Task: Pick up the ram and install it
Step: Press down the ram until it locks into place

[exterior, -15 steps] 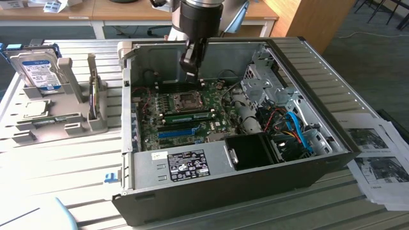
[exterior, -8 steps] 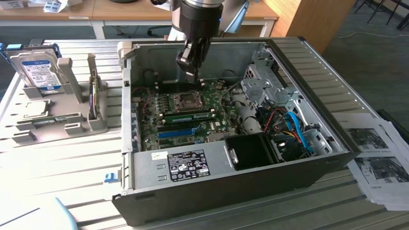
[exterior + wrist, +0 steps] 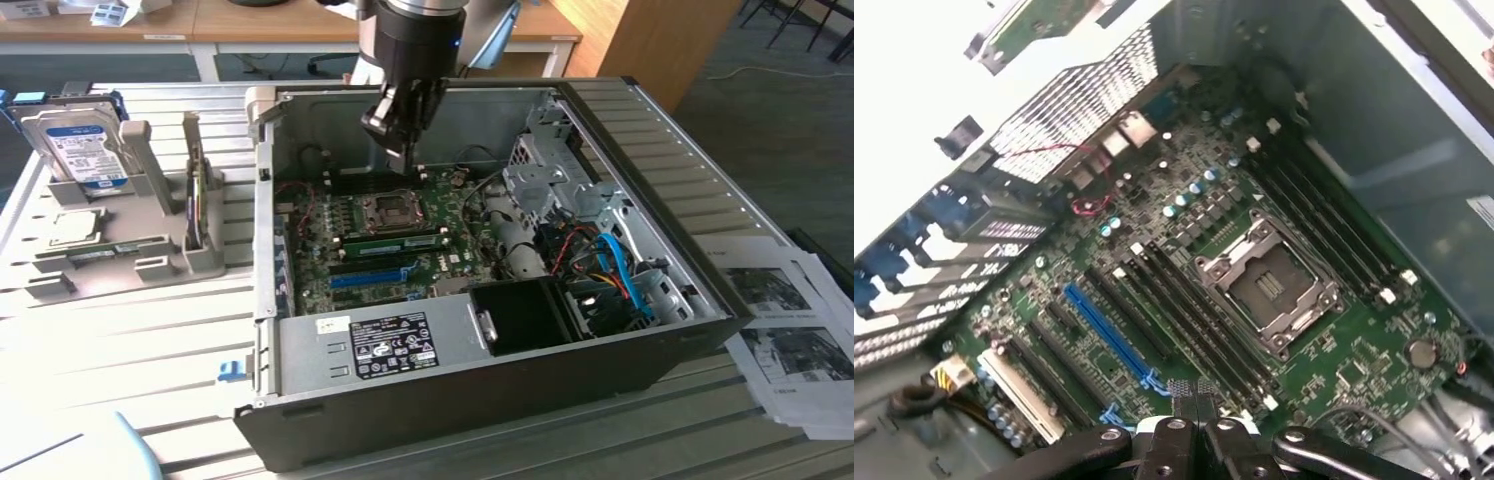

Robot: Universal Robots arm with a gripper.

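My gripper [image 3: 403,158] hangs inside the open computer case [image 3: 667,200], above the motherboard [image 3: 387,250] and just behind the CPU socket [image 3: 391,208]. In the wrist view its fingertips [image 3: 1183,392] are pressed together and I see nothing between them. The gripper [image 3: 1196,392] hovers over the black memory slots [image 3: 1194,320] beside the CPU socket [image 3: 1266,285]. A long narrow green strip [image 3: 396,243], which looks like a ram stick, lies across the board just below the socket. I cannot tell whether it is fully seated.
The long blue slot [image 3: 367,277] lies beside the memory slots. At the exterior view's left, a grey holder [image 3: 160,190] carries a blue-labelled hard drive [image 3: 78,150] and a thin upright board [image 3: 196,195]. Cables and drive bays [image 3: 601,270] crowd the case's other end. Papers [image 3: 801,340] lie at the right.
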